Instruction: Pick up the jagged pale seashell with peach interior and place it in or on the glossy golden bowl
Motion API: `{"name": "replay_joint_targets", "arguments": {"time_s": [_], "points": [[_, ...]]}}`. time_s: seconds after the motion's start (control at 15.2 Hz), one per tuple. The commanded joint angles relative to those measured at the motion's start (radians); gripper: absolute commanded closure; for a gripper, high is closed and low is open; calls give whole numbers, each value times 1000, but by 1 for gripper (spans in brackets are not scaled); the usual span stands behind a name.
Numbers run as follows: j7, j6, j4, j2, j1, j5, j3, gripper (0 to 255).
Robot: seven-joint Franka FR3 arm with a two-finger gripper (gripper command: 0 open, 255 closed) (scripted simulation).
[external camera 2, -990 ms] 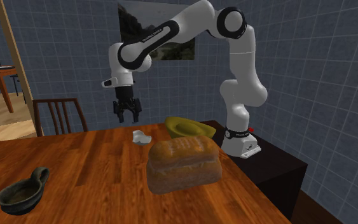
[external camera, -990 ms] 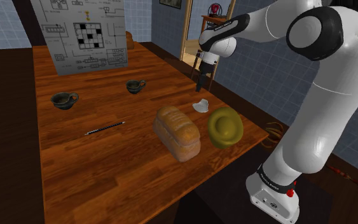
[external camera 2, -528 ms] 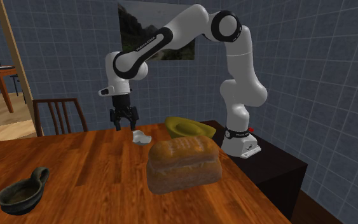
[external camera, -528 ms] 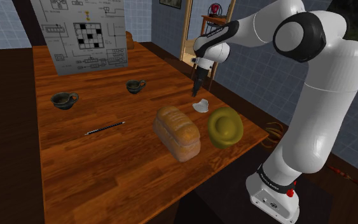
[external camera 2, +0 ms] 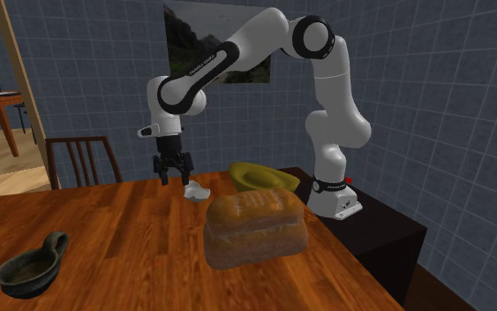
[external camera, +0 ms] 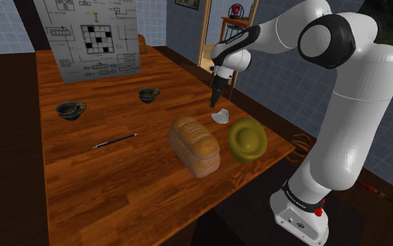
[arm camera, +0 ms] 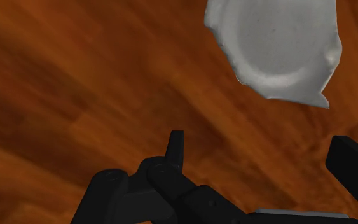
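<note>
The pale, jagged seashell (external camera: pixel 220 117) lies on the wooden table (external camera: pixel 104 182), between the bread loaf and the table's far edge. In the wrist view the seashell (arm camera: pixel 279 48) looks grey-white and sits on the wood ahead of the fingers. My black gripper (external camera: pixel 214 103) hangs open just above the table, beside the shell and not touching it. In the second exterior view the gripper (external camera 2: pixel 172 177) is just left of the seashell (external camera 2: pixel 194 190). Nothing lies between the spread fingers of the gripper (arm camera: pixel 266 159). The glossy golden bowl (external camera: pixel 248 140) rests tilted near the table edge, also visible as the bowl (external camera 2: pixel 259 175) behind the loaf.
A bread loaf (external camera: pixel 195 145) lies close to the shell and bowl. Two dark cups (external camera: pixel 70 109) (external camera: pixel 148 93), a pen (external camera: pixel 115 140) and a standing crossword sheet (external camera: pixel 90 35) occupy the rest of the table. A chair (external camera 2: pixel 83 159) stands at the table's far side.
The gripper has dropped lower and moved closer to the shell over the last second, staying open. The shell, bowl and loaf have not moved.
</note>
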Motion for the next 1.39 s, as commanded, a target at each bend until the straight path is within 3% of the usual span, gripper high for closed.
{"name": "replay_joint_targets", "arguments": {"time_s": [0.0,0.07,0.66,0.73,1.06,1.12,1.32], "points": [[0,0,0,0,0,0,0,0],[0,0,0,0,0,0,0,255],[0,0,0,0,0,0,0,255],[0,0,0,0,0,0,0,0],[-150,356,-356,-194,115,-300,26,0],[-156,381,-380,-204,119,-324,28,0],[-174,419,-384,-168,117,-298,34,0]]}}
